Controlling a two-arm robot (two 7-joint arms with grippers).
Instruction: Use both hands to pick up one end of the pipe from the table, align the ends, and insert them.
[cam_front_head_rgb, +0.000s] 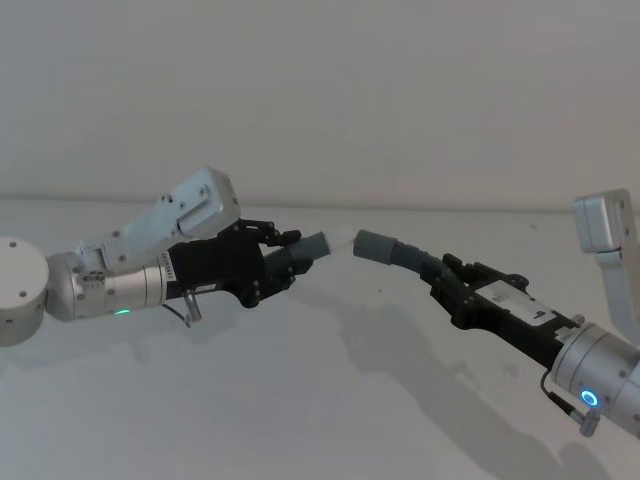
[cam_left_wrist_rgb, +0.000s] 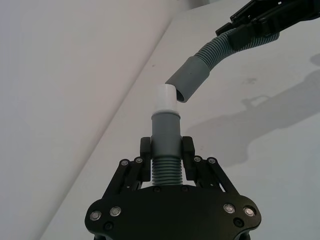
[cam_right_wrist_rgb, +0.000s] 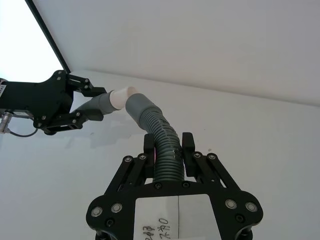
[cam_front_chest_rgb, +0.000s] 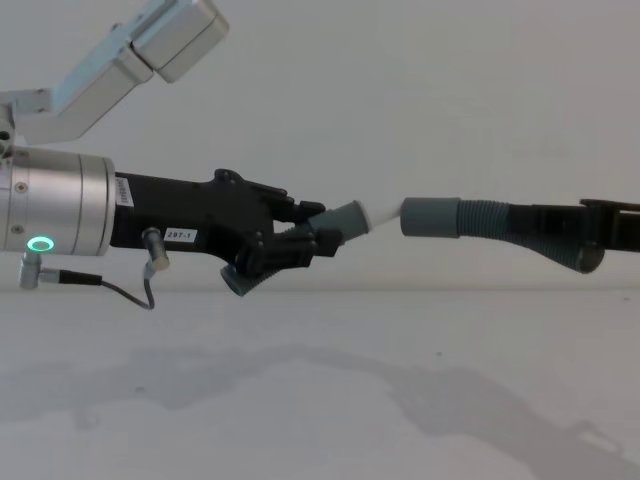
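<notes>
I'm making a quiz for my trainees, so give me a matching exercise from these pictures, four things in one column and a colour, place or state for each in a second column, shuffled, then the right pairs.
Column one:
1. left gripper
2. right gripper
3. whitish tip
4. table

Column two:
A. white, below both raised hose pieces
B. shut on the hose piece with the plain grey cuff
C. just short of the other cuff's mouth, not yet inside
D. shut on the hose piece that ends in the narrow tip

Pairs: 1-D, 2-B, 3-C, 4-A
</notes>
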